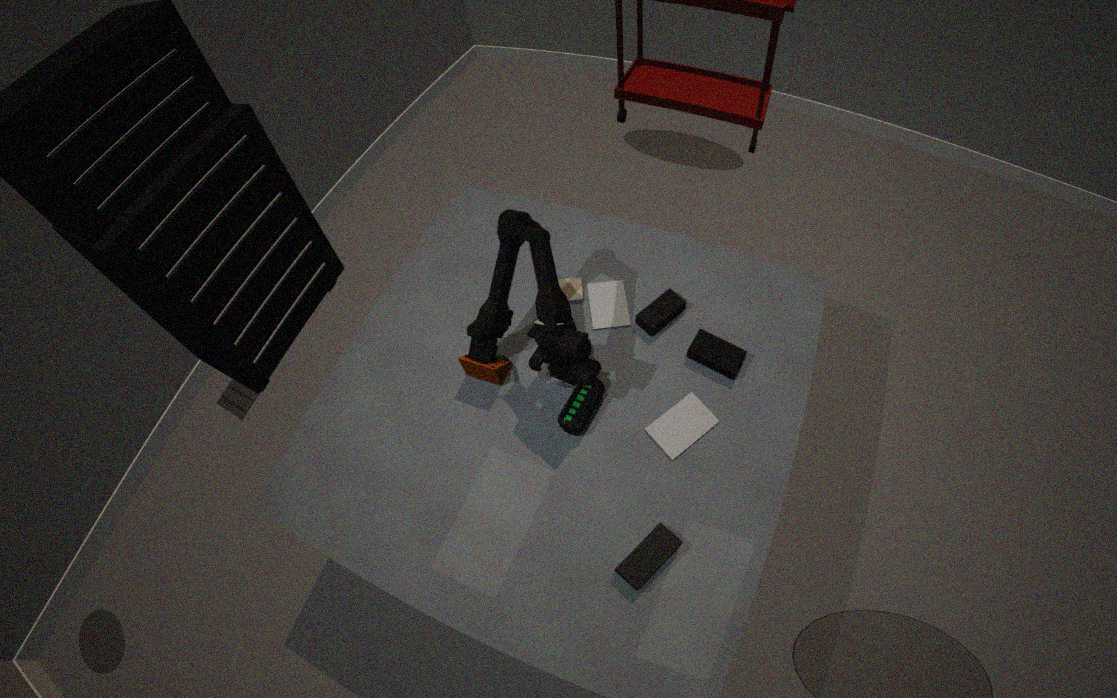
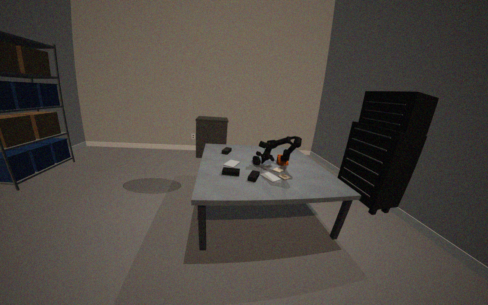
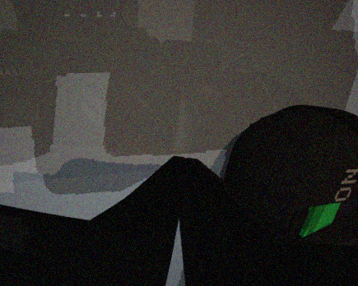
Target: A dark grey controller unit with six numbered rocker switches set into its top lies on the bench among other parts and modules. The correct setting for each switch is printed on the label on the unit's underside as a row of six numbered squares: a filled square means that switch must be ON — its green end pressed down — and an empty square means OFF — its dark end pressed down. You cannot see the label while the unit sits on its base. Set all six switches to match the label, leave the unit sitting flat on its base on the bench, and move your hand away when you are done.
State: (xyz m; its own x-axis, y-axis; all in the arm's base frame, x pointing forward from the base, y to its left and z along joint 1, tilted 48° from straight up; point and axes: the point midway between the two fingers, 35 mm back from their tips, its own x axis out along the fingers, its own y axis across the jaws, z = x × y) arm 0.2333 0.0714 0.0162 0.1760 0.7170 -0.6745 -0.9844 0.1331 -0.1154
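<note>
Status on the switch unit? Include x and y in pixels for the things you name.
Done: nothing I can confirm. The controller unit (image 1: 580, 407) (image 2: 256, 160) (image 3: 292, 156) sits switches-up with green ends showing; its label is out of sight, so no setting can be checked.
In hand: the gripper (image 3: 182, 169) is shut, nothing in it, right by the unit.
Left: read the underside label, match all six switches, leave it flat, withdraw the arm.
</note>
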